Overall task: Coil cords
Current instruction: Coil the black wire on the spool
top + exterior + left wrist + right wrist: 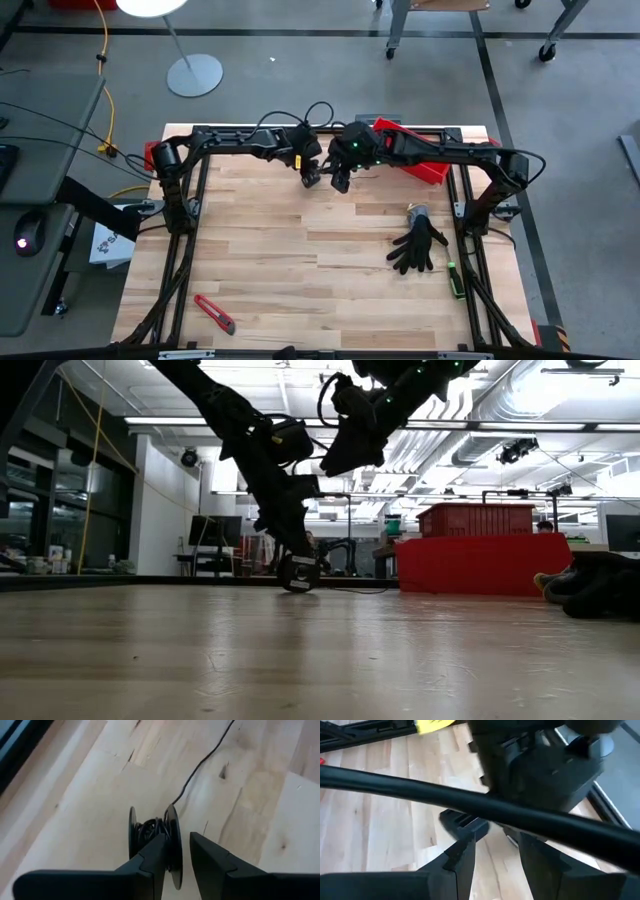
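L hand (177,857) is down at the counter (300,260), fingers (150,862) closing on one flange of the small black spool (152,837), which stands on edge w/ dark cord wound in its core. One finger sits between the two discs, the other outside the nearer disc. From the spool the thin dark cord (200,762) runs away from the L hand across the wood, loose & gently curved, lying flat on the counter. Low view: spool (298,573) touches the counter right under the L hand. R hand (495,865) hangs just beside the L one, raised off the counter, fingers apart w/ nothing between them; its wrist view is mostly blocked by the other arm's body & a thick black cable. Further out on the R hand's side: red bin (420,160) at the counter's far edge, black glove (418,248) near the R arm's base. Well away from both hands, near corner on the L side: red utility knife (214,313).
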You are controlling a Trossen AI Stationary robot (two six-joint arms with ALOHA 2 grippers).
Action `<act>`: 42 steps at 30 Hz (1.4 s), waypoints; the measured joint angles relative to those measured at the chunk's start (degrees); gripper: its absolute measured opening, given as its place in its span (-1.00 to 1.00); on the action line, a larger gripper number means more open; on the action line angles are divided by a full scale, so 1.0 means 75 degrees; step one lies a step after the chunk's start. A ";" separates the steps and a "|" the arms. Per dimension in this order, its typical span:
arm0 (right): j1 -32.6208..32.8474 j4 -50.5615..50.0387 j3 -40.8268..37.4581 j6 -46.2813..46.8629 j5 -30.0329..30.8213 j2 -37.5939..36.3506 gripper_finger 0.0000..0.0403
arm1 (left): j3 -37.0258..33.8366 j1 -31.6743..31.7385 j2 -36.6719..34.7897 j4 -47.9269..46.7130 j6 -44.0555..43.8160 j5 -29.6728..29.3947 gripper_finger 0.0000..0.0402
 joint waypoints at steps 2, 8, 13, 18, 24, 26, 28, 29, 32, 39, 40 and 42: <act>-0.0056 0.0095 0.0000 0.0018 0.0001 0.0000 -0.28 | -0.0081 -0.0075 0.0013 0.0098 0.0144 -0.0213 -0.63; -0.0264 0.0326 0.0000 0.0052 0.0000 -0.0084 -0.28 | -0.0236 -0.0207 0.0012 0.0061 0.0101 -0.0318 -0.71; -0.0414 0.0429 0.0003 0.0056 0.0000 -0.0180 -0.28 | -0.0242 -0.0249 0.0029 0.0143 0.0226 -0.0413 -0.76; -0.0606 0.0653 0.0003 0.0225 -0.0006 -0.0410 -0.28 | -0.0242 -0.0319 0.0032 0.0120 0.0258 -0.0439 -0.95; -0.0905 0.1011 0.0003 0.0233 0.0003 -0.0928 -0.28 | -0.0271 -0.0427 -0.0167 -0.0124 -0.0120 -0.0404 -0.99; -0.1021 0.1000 0.0003 0.0233 0.0021 -0.1092 -0.28 | -0.0277 -0.0430 -0.0326 -0.0176 -0.0184 -0.0327 -0.99; -0.1125 0.1051 0.0003 0.0233 0.0032 -0.1234 -0.28 | -0.0277 -0.0413 -0.0589 -0.0218 -0.0186 -0.0264 -0.99; -0.1177 0.1050 0.0003 0.0231 0.0029 -0.1319 -0.28 | -0.0277 -0.0386 -0.0744 -0.0289 -0.0188 -0.0187 -0.99; -0.1296 0.1038 0.0003 0.0229 0.0042 -0.1566 -0.28 | -0.0277 -0.0289 -0.1354 -0.0435 -0.0190 0.0046 -1.00; -0.1489 -0.0083 0.0012 0.0096 -0.0855 -0.2108 -0.28 | -0.0215 0.0002 -0.3669 -0.0858 -0.1027 0.1203 -1.00; -0.1497 -0.0247 0.0012 0.0044 -0.1183 -0.2115 -0.28 | -0.0139 0.0016 -0.4017 -0.0811 -0.1283 0.1277 -1.00; -0.1425 -0.0318 0.0009 0.0057 -0.1752 -0.2095 -0.28 | 0.0047 0.0056 -0.4646 -0.0651 -0.1789 0.1407 -1.00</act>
